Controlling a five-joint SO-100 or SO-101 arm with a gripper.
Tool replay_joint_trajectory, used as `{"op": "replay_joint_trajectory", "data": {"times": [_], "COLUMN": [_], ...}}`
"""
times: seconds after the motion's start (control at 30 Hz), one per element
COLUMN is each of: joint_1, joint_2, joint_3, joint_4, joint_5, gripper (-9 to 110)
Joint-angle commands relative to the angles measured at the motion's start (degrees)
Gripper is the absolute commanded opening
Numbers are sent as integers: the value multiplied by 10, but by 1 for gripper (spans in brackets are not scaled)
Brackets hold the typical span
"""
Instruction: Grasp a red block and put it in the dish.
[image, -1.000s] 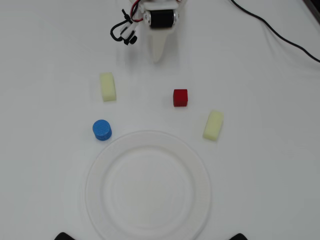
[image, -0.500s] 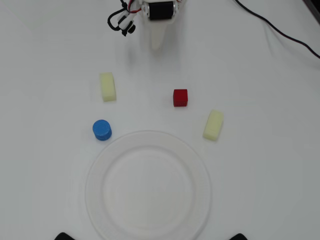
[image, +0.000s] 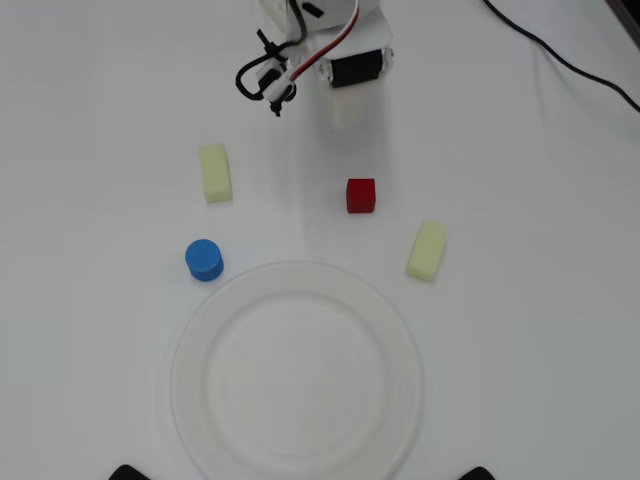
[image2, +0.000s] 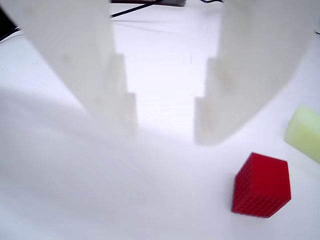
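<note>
The red block sits on the white table, above the dish and apart from it. My gripper hangs at the top of the overhead view, a short way behind the block. In the wrist view my gripper is open and empty, its two white fingers spread apart just above the table. The red block lies at the lower right there, outside the jaws. The dish, a large round white plate, is empty and fills the lower middle of the overhead view.
Two pale yellow oblong blocks lie on the table, one at the left and one at the right, the latter also in the wrist view. A blue cylinder stands left of the dish. A black cable crosses the top right.
</note>
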Motion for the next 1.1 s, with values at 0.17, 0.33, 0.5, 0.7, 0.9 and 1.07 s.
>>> {"op": "replay_joint_trajectory", "data": {"times": [0.17,0.33,0.5,0.7,0.9,1.07], "joint_1": [-36,-41,-46,-51,-55,-54], "joint_2": [-154,-218,-263,-291,-310,-330], "joint_3": [-163,-189,-189,-189,-189,-189], "joint_4": [-4,-11,-32,-62,-90,-107], "joint_5": [8,15,19,21,24,26], "gripper": [20,22,23,24,24,24]}}
